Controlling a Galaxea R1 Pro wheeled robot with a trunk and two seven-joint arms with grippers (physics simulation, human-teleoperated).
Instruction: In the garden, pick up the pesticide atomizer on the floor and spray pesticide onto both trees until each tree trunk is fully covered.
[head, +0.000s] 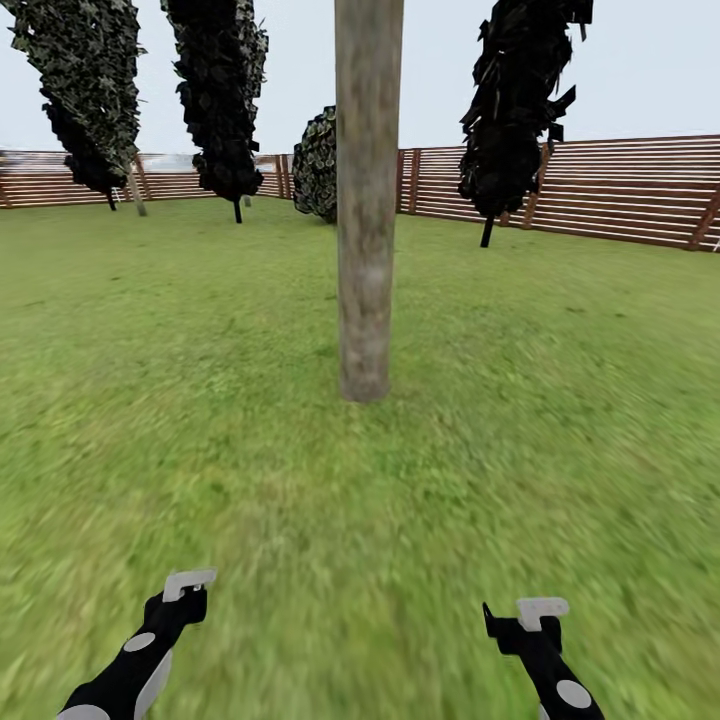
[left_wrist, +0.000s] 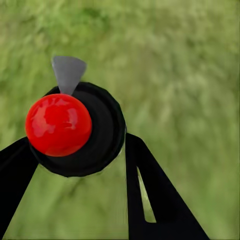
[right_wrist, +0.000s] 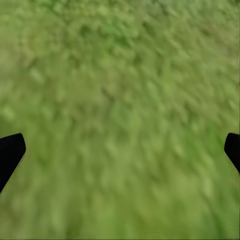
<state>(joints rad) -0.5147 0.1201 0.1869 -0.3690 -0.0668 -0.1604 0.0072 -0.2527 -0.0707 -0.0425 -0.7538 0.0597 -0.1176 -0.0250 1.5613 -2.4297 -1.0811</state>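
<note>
**Atomizer in the left gripper, one trunk straight ahead**

Nearest to the robot, the left gripper (left_wrist: 82, 150) is closed around the pesticide atomizer (left_wrist: 75, 127): in the left wrist view its two black fingers (left_wrist: 160, 200) stand on each side of a round black body with a red ball on top and a grey wedge-shaped nozzle (left_wrist: 68, 72). In the head view the left gripper (head: 185, 590) sits low at the left over the lawn (head: 200, 420). The right gripper (head: 525, 620) is low at the right; in the right wrist view its finger tips (right_wrist: 11, 152) are at the far edges with nothing but grass between them, so it is wide apart and empty.

Further on, one tree trunk (head: 367, 200) rises from the grass, centred in front of the robot but well apart from both grippers. Behind it is the wooden fence (head: 600, 190).

I judge the step in hand is the approach to this trunk. To do it well, the robot should come closer, lift the left arm, turn the nozzle toward the bark, and sweep from base to top, then go around so every side is covered.

Count: one atomizer, two grippers, one bare trunk, three dark narrow trees, one rounded bush (head: 316, 165) by the fence
</note>
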